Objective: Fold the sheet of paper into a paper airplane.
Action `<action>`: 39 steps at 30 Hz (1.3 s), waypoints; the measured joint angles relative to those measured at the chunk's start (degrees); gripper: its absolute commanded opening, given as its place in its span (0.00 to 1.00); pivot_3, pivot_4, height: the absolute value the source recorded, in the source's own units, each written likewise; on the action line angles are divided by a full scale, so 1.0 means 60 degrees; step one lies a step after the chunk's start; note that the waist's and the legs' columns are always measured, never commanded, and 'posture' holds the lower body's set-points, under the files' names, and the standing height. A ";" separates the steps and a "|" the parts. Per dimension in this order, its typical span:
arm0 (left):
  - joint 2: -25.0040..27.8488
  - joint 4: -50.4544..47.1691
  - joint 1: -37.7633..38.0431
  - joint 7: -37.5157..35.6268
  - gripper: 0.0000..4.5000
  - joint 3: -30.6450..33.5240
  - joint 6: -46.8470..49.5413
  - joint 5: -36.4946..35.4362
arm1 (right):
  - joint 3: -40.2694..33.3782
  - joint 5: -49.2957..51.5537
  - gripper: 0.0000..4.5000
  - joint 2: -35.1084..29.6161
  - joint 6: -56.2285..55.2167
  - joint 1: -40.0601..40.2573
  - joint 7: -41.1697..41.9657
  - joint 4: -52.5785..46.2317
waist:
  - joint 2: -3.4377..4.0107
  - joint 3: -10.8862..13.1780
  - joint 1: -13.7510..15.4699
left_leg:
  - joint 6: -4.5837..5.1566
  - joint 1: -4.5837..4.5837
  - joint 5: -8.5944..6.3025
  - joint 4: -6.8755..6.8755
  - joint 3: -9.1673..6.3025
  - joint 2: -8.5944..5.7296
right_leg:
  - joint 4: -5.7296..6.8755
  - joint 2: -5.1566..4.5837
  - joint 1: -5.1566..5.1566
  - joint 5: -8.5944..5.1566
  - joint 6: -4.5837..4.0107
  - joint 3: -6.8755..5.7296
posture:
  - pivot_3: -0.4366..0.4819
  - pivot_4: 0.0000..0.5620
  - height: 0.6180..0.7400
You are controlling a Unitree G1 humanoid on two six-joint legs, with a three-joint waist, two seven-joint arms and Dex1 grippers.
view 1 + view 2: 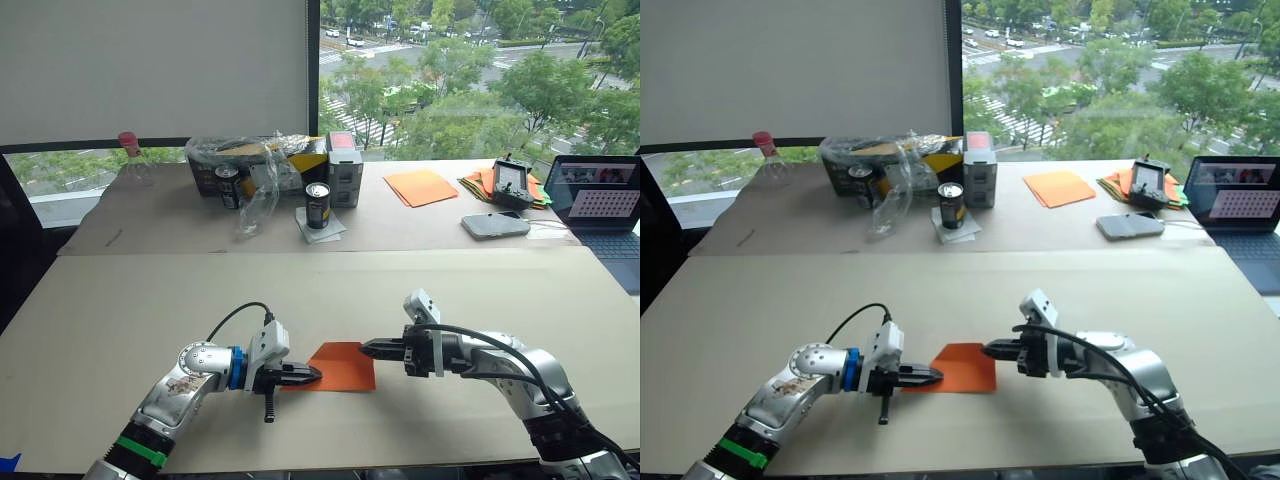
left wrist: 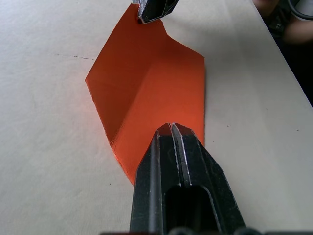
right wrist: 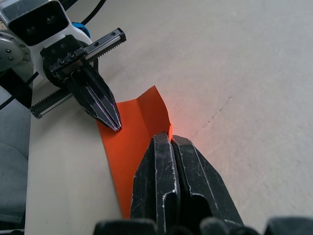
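The sheet of paper (image 1: 345,368) is bright orange and lies on the near part of the pale table (image 1: 150,300), between my two grippers. One raised crease runs along it (image 2: 146,88). My left gripper (image 1: 315,374) is shut, and its tip rests on the sheet's left edge (image 3: 116,126). From the right, my right gripper (image 1: 364,348) is also shut, with its tip on the sheet's far right corner (image 3: 168,137). I see that corner caught between my right gripper's fingers.
On the far table stand two cans (image 1: 317,205), a crumpled plastic bag over a box (image 1: 255,160) and a clear bottle (image 1: 130,160). Further right are a paler orange sheet (image 1: 420,187), a paper pile under a controller (image 1: 510,183), a grey device (image 1: 495,225) and a laptop (image 1: 600,200).
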 measured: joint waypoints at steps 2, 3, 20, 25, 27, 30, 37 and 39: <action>0.0000 0.0005 -0.0004 -0.0011 0.00 0.0000 0.0002 0.0000 | -0.0003 -0.0014 0.01 -0.0003 -0.0038 0.0038 0.0003 -0.0089 | 0.0000 0.0000 -0.0001 | 0.0000 0.0000 0.0000 0.0000 0.0000 0.0001 | 0.0000 0.0001 0.0000 0.0000 0.0000 -0.0001 | 0.48 0.27 1.00; 0.0000 0.0007 -0.0005 -0.0015 0.00 0.0001 0.0003 0.0000 | -0.0003 -0.0015 0.01 -0.0013 -0.0066 0.0065 0.0008 -0.0142 | 0.0000 0.0000 -0.0001 | 0.0000 0.0000 0.0000 0.0000 -0.0001 0.0001 | 0.0000 0.0001 0.0000 0.0000 0.0000 -0.0001 | 0.48 0.27 1.00; -0.0047 -0.0092 -0.0102 -0.0198 0.00 -0.0033 0.0874 -0.0202 | 0.1747 -0.4346 0.01 -0.1094 -0.8178 0.1664 0.0752 -0.0557 | 0.0001 0.0001 -0.0003 | 0.0004 0.0005 -0.0004 0.0000 0.0005 -0.0007 | -0.0004 -0.0002 0.0007 -0.0010 0.0017 -0.0001 | 0.48 0.27 1.00; 0.0051 -0.0179 -0.0112 -0.0329 0.00 -0.0005 0.1165 -0.0294 | 0.1927 -0.5109 0.01 -0.1062 -0.9584 0.1778 0.0331 -0.0111 | 0.0001 0.0001 -0.0003 | 0.0004 0.0009 -0.0004 0.0000 0.0004 -0.0005 | -0.0004 0.0000 0.0010 -0.0010 0.0017 0.0000 | 0.48 0.27 1.00; 0.0124 -0.0211 -0.0110 -0.0410 0.00 0.0005 0.1250 -0.0339 | 0.1944 -0.5231 0.01 -0.1018 -0.9870 0.1810 0.0216 -0.0017 | 0.0001 0.0001 -0.0009 | 0.0004 0.0012 -0.0004 -0.0001 0.0004 -0.0004 | -0.0003 0.0003 0.0012 -0.0010 0.0016 0.0000 | 0.48 0.27 1.00; 0.0233 -0.0250 -0.0095 -0.0512 0.00 0.0015 0.1343 -0.0419 | 0.1996 -0.5399 0.01 -0.1001 -1.0210 0.1838 -0.0002 0.0110 | 0.0001 0.0000 -0.0041 | 0.0004 0.0018 -0.0004 -0.0005 0.0004 -0.0001 | -0.0002 0.0008 0.0013 -0.0010 0.0015 0.0001 | 0.48 0.27 1.00; -0.0216 -0.0311 -0.0313 -0.0418 0.00 0.1218 0.3151 -0.2310 | 0.2061 -0.5495 0.01 -0.1002 -1.0508 0.1739 -0.0104 0.0323 | -0.0008 0.0004 -0.0033 | 0.0004 0.0030 -0.0003 -0.0003 0.0000 0.0006 | 0.0009 0.0013 0.0021 -0.0009 0.0013 -0.0003 | 0.48 0.27 1.00; -0.0261 -0.0442 -0.0773 -0.0335 0.00 0.1757 0.3842 -0.3065 | 0.2107 -0.5528 0.01 -0.0987 -1.0511 0.1677 -0.0102 0.0349 | -0.0014 0.0007 -0.0032 | 0.0003 0.0035 -0.0003 -0.0001 -0.0002 0.0005 | 0.0014 0.0021 0.0023 -0.0007 0.0010 -0.0004 | 0.48 0.27 1.00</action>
